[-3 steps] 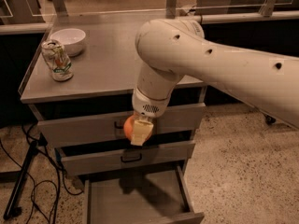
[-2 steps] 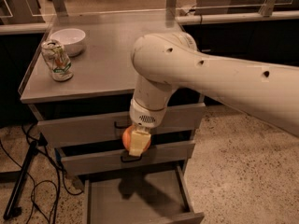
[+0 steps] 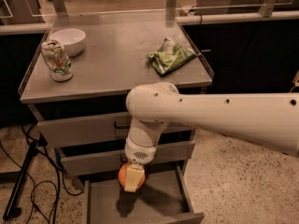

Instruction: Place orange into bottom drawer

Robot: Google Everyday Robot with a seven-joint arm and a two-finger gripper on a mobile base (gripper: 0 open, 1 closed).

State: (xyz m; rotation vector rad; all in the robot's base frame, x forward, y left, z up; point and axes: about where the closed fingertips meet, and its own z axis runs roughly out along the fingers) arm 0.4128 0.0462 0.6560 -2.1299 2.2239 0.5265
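Over open grey metal bottom drawer (image 3: 161,203), cream pincer (image 3: 131,182) clamped on small round bright orange (image 3: 122,175), held low prob. so it drops short w/o rolling.

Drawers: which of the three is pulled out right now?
The bottom drawer: its grey floor lies exposed below the gripper, whose fingers grip the orange. The top drawer and middle drawer show only their fronts.
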